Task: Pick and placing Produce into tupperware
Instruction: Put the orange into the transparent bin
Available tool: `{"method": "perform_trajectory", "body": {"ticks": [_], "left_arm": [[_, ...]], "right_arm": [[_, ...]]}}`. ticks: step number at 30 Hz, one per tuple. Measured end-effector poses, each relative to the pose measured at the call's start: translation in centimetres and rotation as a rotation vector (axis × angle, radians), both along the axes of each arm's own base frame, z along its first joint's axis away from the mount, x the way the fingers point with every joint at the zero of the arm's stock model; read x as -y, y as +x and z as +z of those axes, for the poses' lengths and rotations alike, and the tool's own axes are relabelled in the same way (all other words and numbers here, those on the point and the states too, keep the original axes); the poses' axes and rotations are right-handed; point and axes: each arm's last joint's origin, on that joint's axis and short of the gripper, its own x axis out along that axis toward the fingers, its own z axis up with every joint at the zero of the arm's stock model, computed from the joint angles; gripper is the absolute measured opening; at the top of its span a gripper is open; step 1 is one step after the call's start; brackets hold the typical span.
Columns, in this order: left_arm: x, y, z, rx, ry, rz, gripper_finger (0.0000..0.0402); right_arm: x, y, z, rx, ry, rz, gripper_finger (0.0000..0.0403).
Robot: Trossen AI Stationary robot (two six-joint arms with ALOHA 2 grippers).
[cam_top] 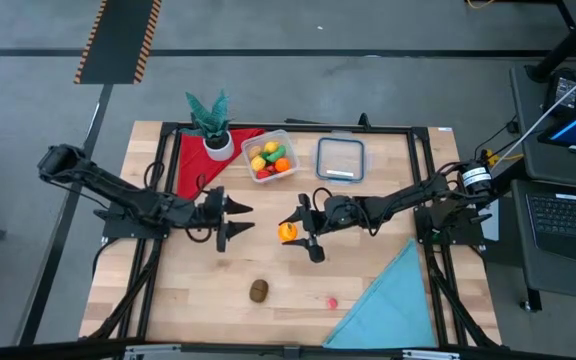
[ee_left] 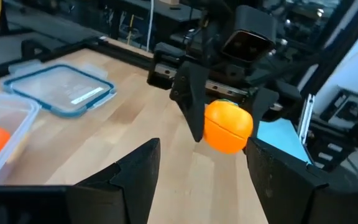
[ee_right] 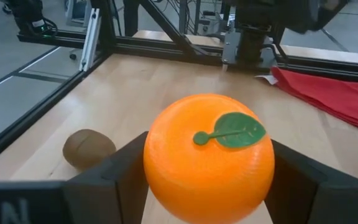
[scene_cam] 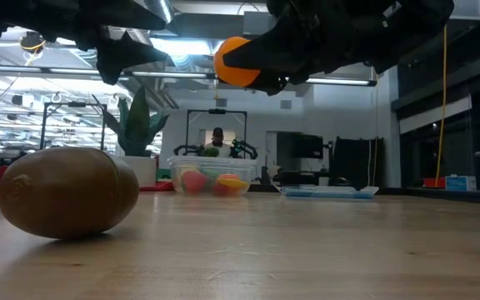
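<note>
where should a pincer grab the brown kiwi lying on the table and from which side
Best from straight above, closing across its short middle. The brown kiwi is an egg-shaped piece lying on its side on the bare table, so the narrow waist likely gives the steadiest hold. Nothing stands close by; the pink piece lies well apart. The right pincer already holds the orange.

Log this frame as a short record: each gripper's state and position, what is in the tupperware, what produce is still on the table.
right gripper: shut on the toy orange, lifted above mid-table
left gripper: open, holding nothing, just left of the orange, facing it
tupperware: at the back of the table, holding several pieces, yellow, orange, red and green
lid: flat on the table, right of the tupperware
left on table: brown kiwi-like piece near the front; small pink piece to its right
</note>
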Motion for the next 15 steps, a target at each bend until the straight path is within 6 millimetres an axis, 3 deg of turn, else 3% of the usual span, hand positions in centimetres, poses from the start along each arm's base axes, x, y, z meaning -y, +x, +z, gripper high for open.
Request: {"method": "perform_trajectory", "body": {"ticks": [5, 15], "left_arm": [[-0.7, 0.6, -0.7, -0.012, -0.111, 0.047, 0.0228], [-1.5, 3.8, -2.2, 0.075, -0.25, -0.089, 0.0228]], "right_arm": [[0.2, 0.0, 0.0, 0.012, -0.058, -0.041, 0.0242], [1.1, 0.1, 0.0, 0.01, -0.097, -0.078, 0.0242]]}}
